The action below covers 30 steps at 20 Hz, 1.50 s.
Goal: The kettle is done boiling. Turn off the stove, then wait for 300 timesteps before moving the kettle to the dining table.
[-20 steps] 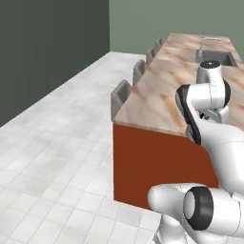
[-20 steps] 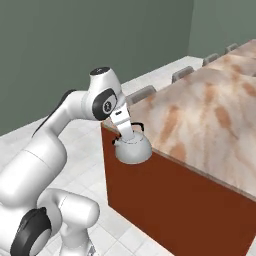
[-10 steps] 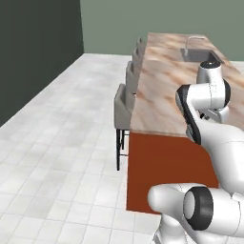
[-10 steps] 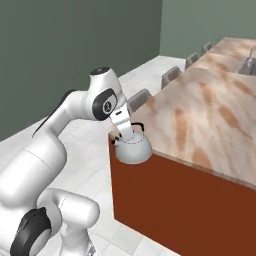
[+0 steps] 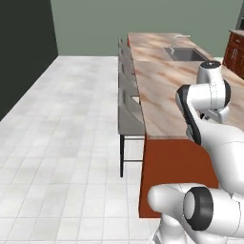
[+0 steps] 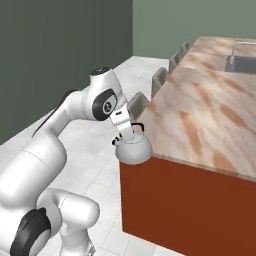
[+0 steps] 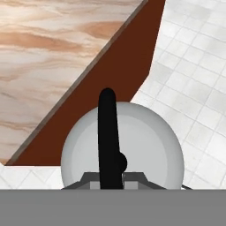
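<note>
hanging from the claw (image 6: 125,131) clamped on its handle, the kettle (image 6: 133,149) nears the dining table (image 6: 210,115).

The white arm is being held bent at the elbow, forearm angled downward, and the gripper (image 6: 126,131) is being kept clamped on the handle of the kettle (image 6: 133,150).

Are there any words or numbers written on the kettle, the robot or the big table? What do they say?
There are none to read.
The kettle, hanging from the tool, is plain silver-grey with a black handle.
The dining table has only its marbled pattern on top and a plain red-brown side.
The robot's white body carries no label or number.
</note>
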Motion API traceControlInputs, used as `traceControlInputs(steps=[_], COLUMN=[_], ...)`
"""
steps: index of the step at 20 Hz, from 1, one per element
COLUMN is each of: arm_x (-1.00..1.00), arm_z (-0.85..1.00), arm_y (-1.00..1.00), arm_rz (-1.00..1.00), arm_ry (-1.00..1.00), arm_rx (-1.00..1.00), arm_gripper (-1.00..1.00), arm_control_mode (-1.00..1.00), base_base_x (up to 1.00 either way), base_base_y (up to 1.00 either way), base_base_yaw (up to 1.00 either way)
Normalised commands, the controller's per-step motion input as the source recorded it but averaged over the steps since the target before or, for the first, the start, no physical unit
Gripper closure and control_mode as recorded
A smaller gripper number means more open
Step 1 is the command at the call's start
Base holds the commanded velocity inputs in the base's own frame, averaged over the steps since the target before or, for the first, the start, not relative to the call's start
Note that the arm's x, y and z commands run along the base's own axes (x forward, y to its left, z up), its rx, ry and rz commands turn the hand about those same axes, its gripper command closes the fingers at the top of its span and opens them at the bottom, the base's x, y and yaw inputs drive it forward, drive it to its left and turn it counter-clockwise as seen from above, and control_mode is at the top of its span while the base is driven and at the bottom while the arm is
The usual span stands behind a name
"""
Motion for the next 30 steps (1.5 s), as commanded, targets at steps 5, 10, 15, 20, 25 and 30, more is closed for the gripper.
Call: traceControlInputs(steps=[5, 10, 15, 20, 25, 30], arm_x=[0.0, 0.0, 0.0, 0.0, 0.0, 0.0], arm_z=[0.0, 0.0, 0.0, 0.0, 0.0, 0.0], arm_y=[0.0, 0.0, 0.0, 0.0, 0.0, 0.0], arm_rz=[0.0, 0.0, 0.0, 0.0, 0.0, 0.0], arm_ry=[0.0, 0.0, 0.0, 0.0, 0.0, 0.0], arm_rx=[0.0, 0.0, 0.0, 0.0, 0.0, 0.0], arm_gripper=[1.0, 1.0, 1.0, 1.0, 1.0, 1.0], arm_control_mode=[1.0, 1.0, 1.0, 1.0, 1.0, 1.0], base_base_x=[0.56, 0.65, 0.58, 0.41, 0.35, 0.4], base_base_y=[0.57, 0.49, 0.5, 0.56, 0.5, 0.53], base_base_yaw=[-0.31, -0.3, -0.33, -0.37, -0.37, -0.36])
